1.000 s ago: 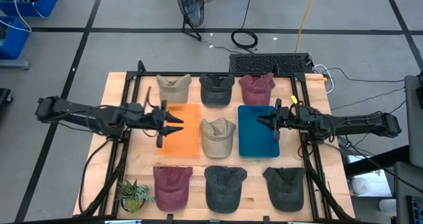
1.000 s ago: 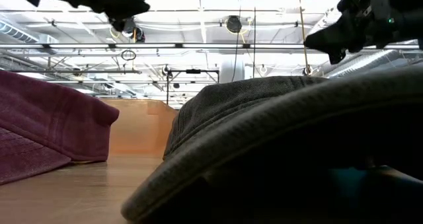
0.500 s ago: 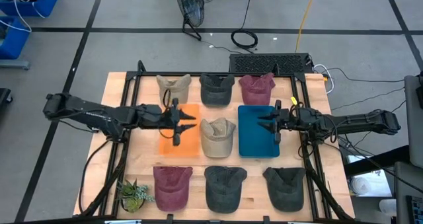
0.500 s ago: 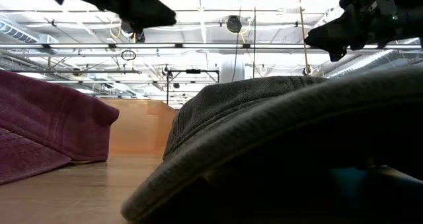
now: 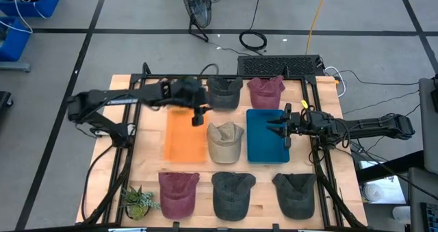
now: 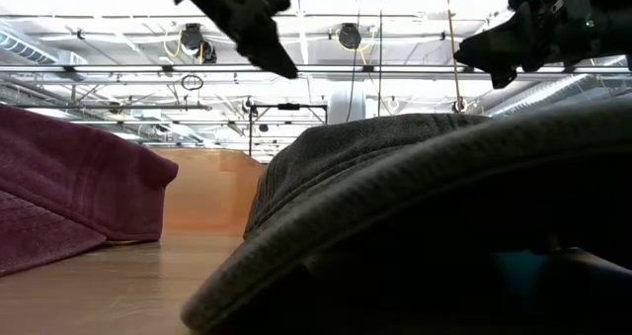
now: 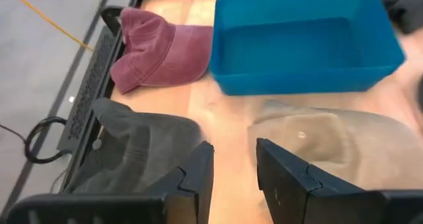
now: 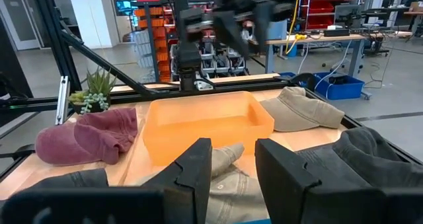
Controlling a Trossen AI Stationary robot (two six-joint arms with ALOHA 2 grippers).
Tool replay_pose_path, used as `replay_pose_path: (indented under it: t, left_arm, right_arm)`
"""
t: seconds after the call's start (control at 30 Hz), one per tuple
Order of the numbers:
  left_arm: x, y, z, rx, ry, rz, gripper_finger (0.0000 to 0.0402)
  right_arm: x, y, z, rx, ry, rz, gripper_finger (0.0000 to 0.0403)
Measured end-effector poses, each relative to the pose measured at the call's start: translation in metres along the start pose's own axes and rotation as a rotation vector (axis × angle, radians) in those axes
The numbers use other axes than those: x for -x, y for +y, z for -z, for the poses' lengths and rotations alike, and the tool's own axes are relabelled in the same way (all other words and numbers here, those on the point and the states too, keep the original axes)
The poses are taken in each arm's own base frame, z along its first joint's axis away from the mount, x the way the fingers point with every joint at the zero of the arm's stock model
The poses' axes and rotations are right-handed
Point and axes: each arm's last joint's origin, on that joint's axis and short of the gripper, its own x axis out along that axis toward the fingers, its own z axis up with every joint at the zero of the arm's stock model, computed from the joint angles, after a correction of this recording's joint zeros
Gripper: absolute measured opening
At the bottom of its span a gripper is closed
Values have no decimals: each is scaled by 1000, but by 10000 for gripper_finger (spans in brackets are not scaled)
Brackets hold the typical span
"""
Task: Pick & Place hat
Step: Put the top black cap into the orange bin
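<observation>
Left tool (image 5: 199, 116) hangs over the far edge of the orange bin (image 5: 185, 136), fingers apart and empty — just beside the dark grey hat (image 5: 224, 92) in the far row. Right tool (image 5: 274, 127), fingers apart too, waits over the blue bin (image 5: 260, 146). A tan hat (image 5: 225, 140) lies on the bench (image 5: 147, 167) between the bins.

Your left gripper (image 5: 198, 116) sits raised at about 11 o'clock from the table's middle, arm stretched in from 9 o'clock, fingers (image 7: 198, 174) parted — nothing between them; your right gripper (image 5: 274, 127) waits at 3 o'clock, fingers (image 8: 198, 168) likewise apart.
</observation>
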Motion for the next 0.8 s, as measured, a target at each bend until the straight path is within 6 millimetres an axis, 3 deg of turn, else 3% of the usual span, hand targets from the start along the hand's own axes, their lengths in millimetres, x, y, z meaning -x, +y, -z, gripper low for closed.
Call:
replay_pose_path:
  t: [0.23, 0.5, 0.67, 0.8]
  left_arm:
    - [-43, 52, -5, 84, 81, -36, 130]
    - [-90, 85, 6, 139, 165, -79, 220]
    - [-103, 103, 12, 145, 195, -93, 263]
    - [-113, 122, 28, 184, 264, -83, 270]
  right_arm:
    - [0, 3, 0, 12, 0, -19, 105]
    - [0, 2, 3, 7, 32, -16, 105]
    - [0, 2, 4, 8, 46, -15, 105]
    - [0, 2, 4, 13, 43, -15, 105]
